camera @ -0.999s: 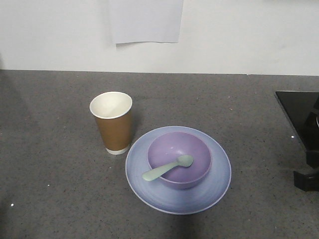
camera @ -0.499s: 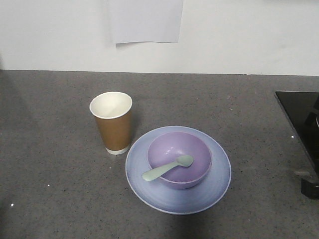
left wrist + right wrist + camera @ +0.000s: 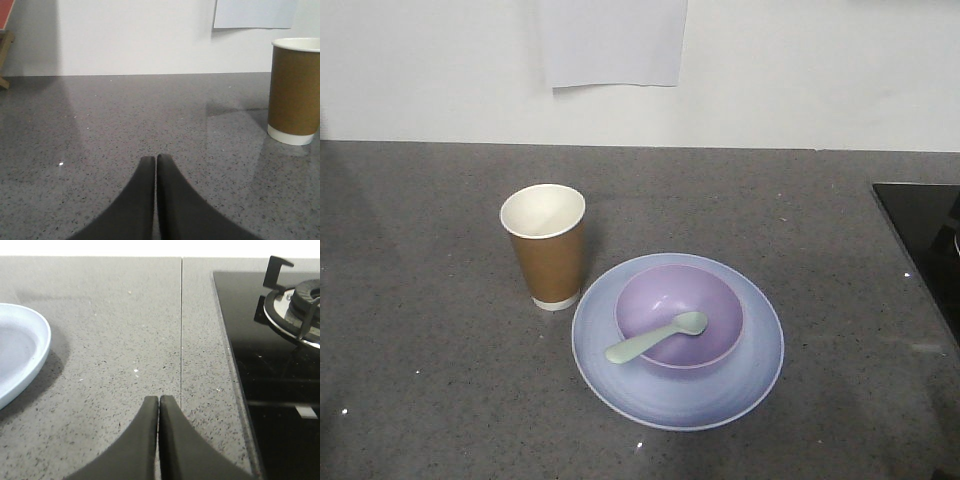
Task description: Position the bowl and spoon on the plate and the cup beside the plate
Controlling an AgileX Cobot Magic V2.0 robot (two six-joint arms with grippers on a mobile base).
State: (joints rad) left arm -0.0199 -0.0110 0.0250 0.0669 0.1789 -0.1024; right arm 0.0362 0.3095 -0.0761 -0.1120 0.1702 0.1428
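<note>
Plate point(image 3: 677, 395), pale blue-lilac, lay on the grey speckled worktop point(image 3: 430, 380) and served as the landmark: one lavender bowl point(image 3: 679, 318) sat inside it, slightly toward its far side, and one mint-green spoon point(image 3: 656, 338) rested in that bowl, its scoop near the bowl's middle and its handle leaning over the bowl's near-left rim above the plate. One brown paper cup point(image 3: 546, 246) stood upright just left of the plate and a little behind it, its white base close to the plate's rim; whether the two touched could not be told. The cup's white inside looked empty. Only a dark tip of the right claw appeared in the front view, at its bottom right edge. In the left wrist view, the left claw point(image 3: 156, 162) hung low over bare worktop with its two dark fingers pressed together and nothing between them, the cup to its right. In the right wrist view, the right claw point(image 3: 159, 402) was likewise closed on nothing, low over the worktop to the right of the plate's rim, with a black stove top point(image 3: 270, 365) and one burner grate point(image 3: 295, 300) farther right of it.
</note>
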